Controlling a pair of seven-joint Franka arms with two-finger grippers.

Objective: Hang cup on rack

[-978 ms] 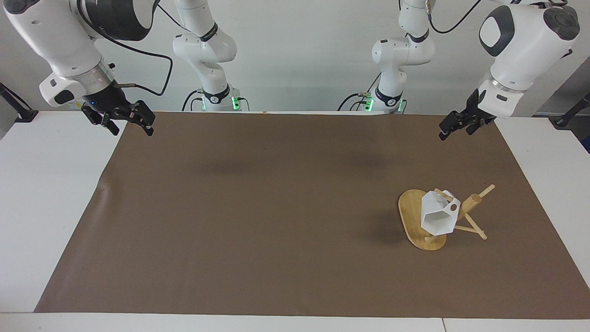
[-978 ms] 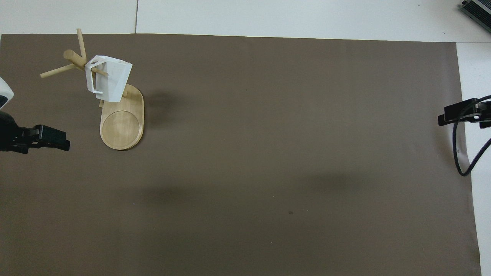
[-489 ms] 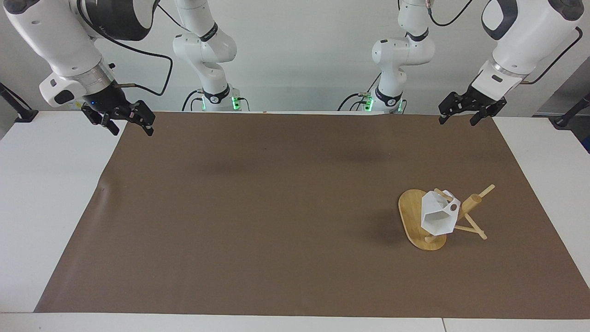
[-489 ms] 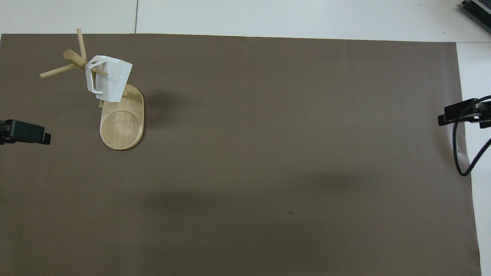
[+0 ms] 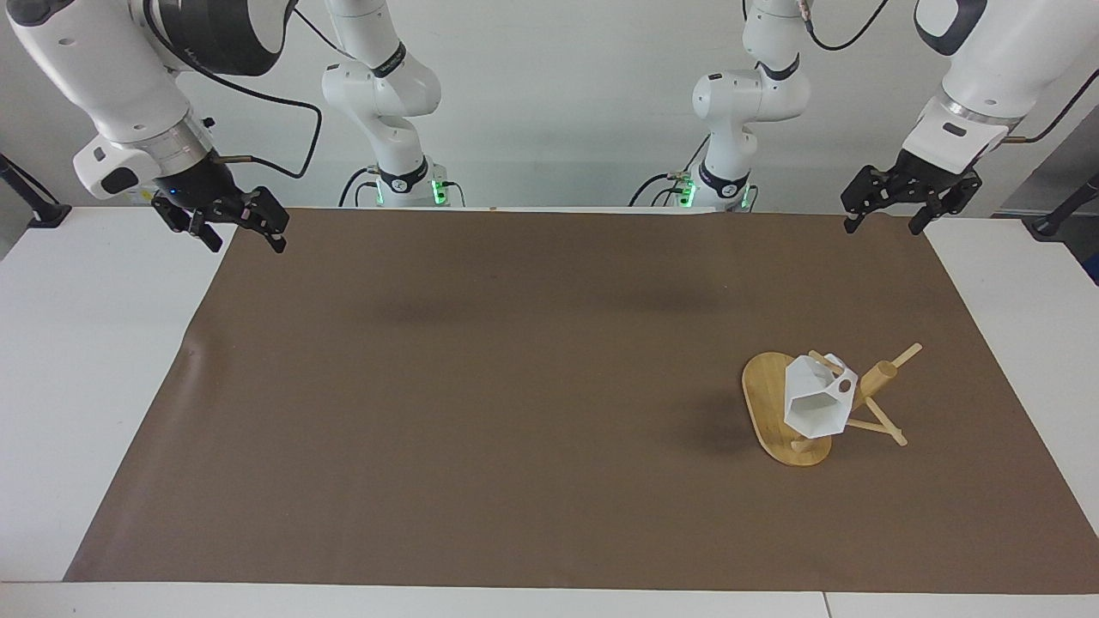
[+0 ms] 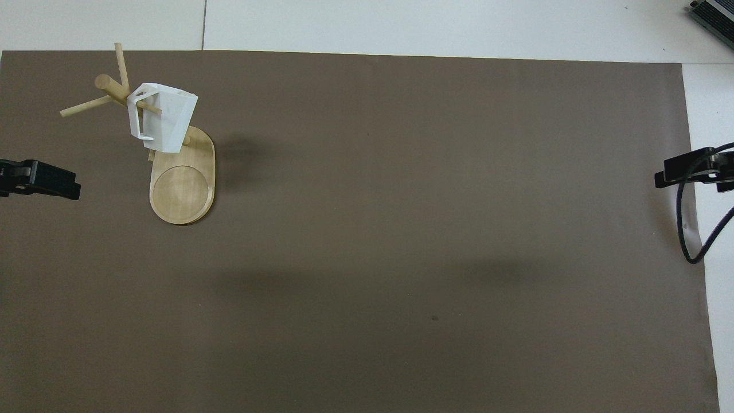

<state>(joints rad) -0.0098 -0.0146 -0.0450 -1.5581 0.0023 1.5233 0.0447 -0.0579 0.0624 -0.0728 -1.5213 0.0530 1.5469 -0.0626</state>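
A brown paper mat [image 5: 515,403] covers a white table [image 5: 77,360] before a pale wall. The small matte white faceted cup [image 5: 816,403] hangs by its blocky handle on a thin peg of the light bamboo mug rack [image 5: 768,403], tilted, mouth turned away from the robots, above the rack's oval base. The rack stands on the mat toward the left arm's end of the table. Nothing touches the cup. By the look of it, the hanging step is done; what remains is at most for the arms to park. The left gripper [image 5: 906,202] hovers over the mat's edge, well apart from the rack, fingers spread and empty. The right gripper [image 5: 232,225] waits over the mat's corner at the right arm's end, also spread, holding nothing.
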